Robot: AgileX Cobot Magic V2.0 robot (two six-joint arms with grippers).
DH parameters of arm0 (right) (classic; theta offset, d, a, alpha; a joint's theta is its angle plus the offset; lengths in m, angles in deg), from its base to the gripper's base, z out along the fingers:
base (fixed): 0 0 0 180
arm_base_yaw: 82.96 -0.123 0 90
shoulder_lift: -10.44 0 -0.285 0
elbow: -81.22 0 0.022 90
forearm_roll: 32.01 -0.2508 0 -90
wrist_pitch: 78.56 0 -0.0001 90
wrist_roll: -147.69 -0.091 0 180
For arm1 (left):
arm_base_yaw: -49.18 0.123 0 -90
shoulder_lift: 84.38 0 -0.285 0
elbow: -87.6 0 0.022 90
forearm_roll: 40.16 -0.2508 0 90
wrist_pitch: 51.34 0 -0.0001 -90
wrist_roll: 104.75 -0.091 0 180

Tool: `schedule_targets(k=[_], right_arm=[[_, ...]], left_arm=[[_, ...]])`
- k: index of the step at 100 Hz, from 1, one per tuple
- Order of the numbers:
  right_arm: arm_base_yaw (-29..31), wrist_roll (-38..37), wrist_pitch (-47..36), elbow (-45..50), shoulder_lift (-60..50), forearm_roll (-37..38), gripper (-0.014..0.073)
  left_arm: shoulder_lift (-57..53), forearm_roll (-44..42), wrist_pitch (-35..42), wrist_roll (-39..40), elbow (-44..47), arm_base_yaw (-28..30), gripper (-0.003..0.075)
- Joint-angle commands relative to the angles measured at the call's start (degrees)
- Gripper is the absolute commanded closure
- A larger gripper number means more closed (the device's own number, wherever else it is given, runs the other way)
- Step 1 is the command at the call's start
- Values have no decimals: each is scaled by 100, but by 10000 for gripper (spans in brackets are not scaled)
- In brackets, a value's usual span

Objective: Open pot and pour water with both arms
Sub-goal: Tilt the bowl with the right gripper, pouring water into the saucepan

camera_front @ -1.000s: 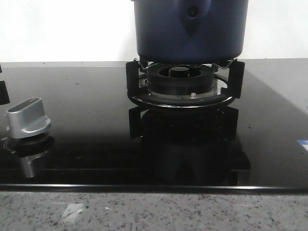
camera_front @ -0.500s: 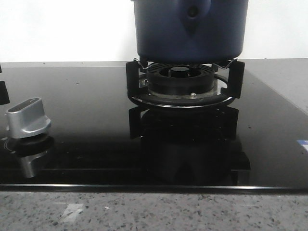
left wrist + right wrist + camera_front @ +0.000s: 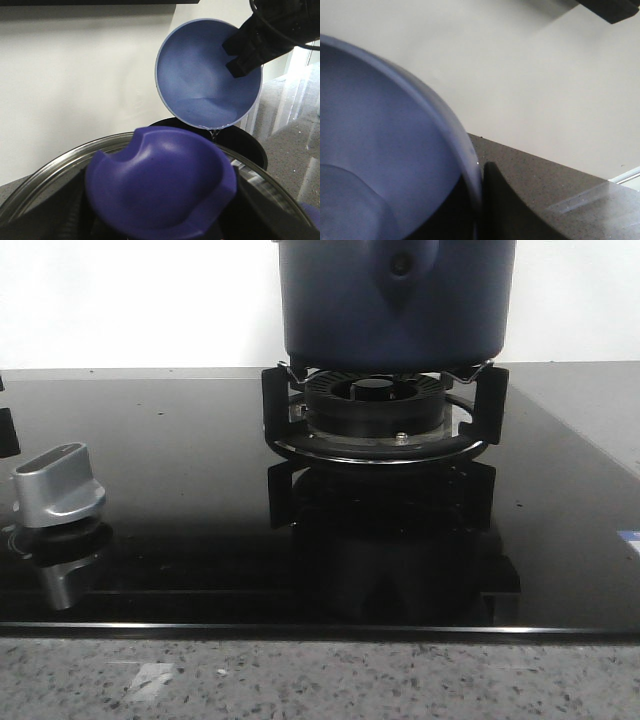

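— Pot (image 3: 397, 302) first: where does it sit from the front?
— On the black burner stand (image 3: 380, 420), far centre of the glass cooktop (image 3: 180, 470); a silver knob (image 3: 58, 485) stands near left. Neither gripper shows there.
— Left wrist camera?
— A blurred purple lid knob (image 3: 160, 182) fills the foreground; whether fingers clasp it, I cannot tell. Beyond, the right gripper (image 3: 245, 52) clamps a tilted blue cup (image 3: 208, 75), water dripping from its rim.
— Right wrist camera?
— Cup interior, water pooled low.
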Motion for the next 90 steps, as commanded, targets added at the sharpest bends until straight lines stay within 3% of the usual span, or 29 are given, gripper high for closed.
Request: schedule_targets(k=[1, 90], right_arm=[[-53, -42, -336, -206, -239, 611, 639], [-1225, -55, -272, -206, -229, 3889, 639]], left_arm=[[-132, 341, -21, 44, -211, -52, 405], [-132, 341, -21, 44, -211, -52, 405]])
